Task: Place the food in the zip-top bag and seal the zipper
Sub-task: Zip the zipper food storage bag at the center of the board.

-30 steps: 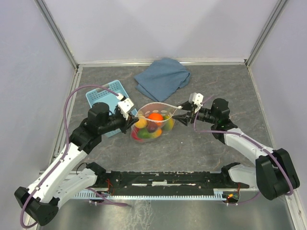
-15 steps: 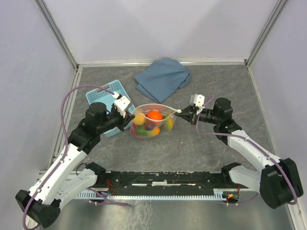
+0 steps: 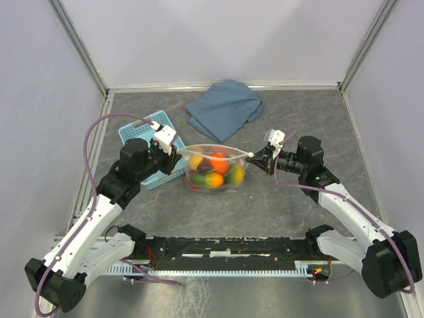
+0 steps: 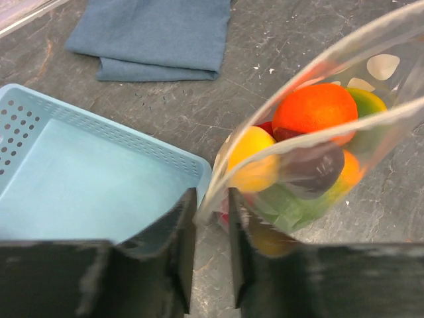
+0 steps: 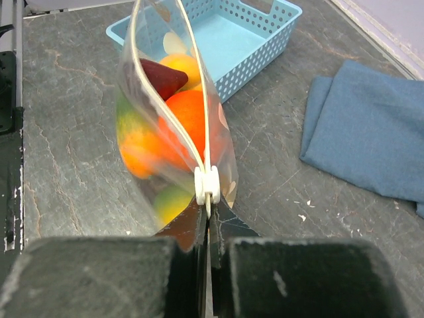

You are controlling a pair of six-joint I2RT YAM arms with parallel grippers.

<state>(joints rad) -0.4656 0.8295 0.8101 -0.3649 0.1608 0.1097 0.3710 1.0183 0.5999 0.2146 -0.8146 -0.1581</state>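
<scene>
The zip-top bag (image 3: 215, 173) sits mid-table, stretched between both arms, and holds the food (image 3: 217, 161): orange, yellow, green and dark fruits. My left gripper (image 3: 179, 159) is at the bag's left corner. In the left wrist view the left gripper (image 4: 211, 202) is open, with the bag (image 4: 344, 59) corner loose between its fingers. My right gripper (image 5: 207, 215) is shut on the zipper (image 5: 199, 99) end, just behind the white slider (image 5: 207, 185). Past the slider the two strips bow apart over the food (image 5: 189, 122).
A light-blue basket (image 3: 142, 129) lies just left of the bag, under the left wrist. A folded blue cloth (image 3: 224, 109) lies at the back centre. Metal rails edge the table on both sides and at the rear.
The right gripper has shut on the zipper end and pulled right. The left jaws have parted at the bag's left corner. The bag's mouth has narrowed and the bag has stretched flatter.
</scene>
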